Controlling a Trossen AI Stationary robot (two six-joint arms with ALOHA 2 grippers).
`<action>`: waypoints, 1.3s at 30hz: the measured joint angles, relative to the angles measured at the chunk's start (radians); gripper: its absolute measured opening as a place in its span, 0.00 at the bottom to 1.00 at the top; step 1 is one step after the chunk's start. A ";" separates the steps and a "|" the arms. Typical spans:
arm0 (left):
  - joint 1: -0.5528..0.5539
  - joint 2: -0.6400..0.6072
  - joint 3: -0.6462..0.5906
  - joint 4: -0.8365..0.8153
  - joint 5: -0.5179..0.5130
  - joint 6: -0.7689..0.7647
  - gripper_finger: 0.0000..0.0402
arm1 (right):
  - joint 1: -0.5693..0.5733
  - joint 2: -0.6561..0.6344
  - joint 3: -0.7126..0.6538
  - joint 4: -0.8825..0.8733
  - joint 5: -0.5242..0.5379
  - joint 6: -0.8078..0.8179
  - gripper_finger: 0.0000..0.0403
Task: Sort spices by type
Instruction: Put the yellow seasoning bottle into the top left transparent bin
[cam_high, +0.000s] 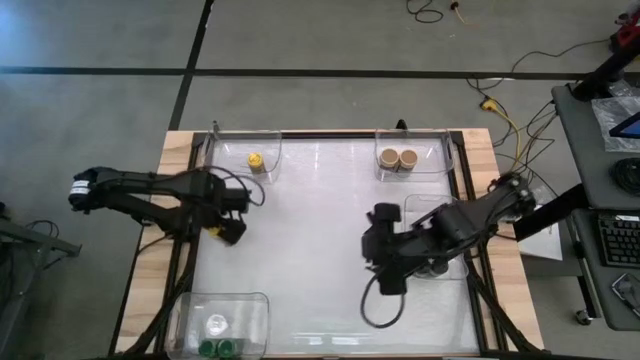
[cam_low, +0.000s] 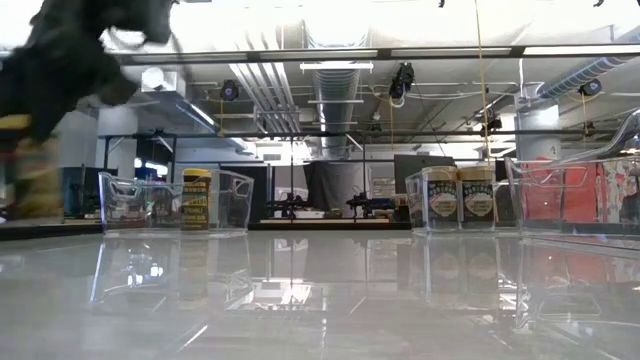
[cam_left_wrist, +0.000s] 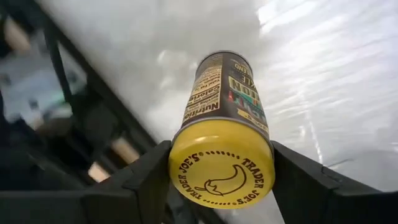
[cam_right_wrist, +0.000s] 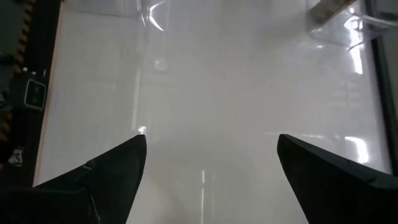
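Left fingers (cam_left_wrist: 149, 180) clamp a yellow-lidded jar (cam_left_wrist: 222, 163) near the table's left edge; right fingers (cam_right_wrist: 311, 168) spread wide

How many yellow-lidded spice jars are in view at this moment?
2. One yellow-lidded jar stands in the far-left clear tray. The other yellow-lidded jar sits between the fingers of the left pincer. More may be hidden under the arms.

- "TRADER JOE'S" runs twice round the yellow lid (cam_left_wrist: 221, 163) of the spice jar (cam_left_wrist: 224, 93) seen in the left wrist view, ringed by dots, with a chili pepper sign in the middle.
- On that jar's dark label, a panel headed "Nutrition" shows, "Calories" beneath it; the rest is too small to read.
- Labels on the other jars cannot be read.
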 joint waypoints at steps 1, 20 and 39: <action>0.008 0.001 0.037 -0.005 -0.017 0.023 0.54 | 0.000 -0.015 0.000 -0.011 0.001 -0.008 0.87; 0.671 0.258 0.662 -0.165 -0.341 1.093 0.54 | -0.010 -0.235 -0.011 -0.024 0.008 -0.064 0.76; 0.761 0.432 0.553 -0.064 -0.418 1.636 0.54 | -0.010 -0.234 -0.087 -0.033 0.062 0.066 0.76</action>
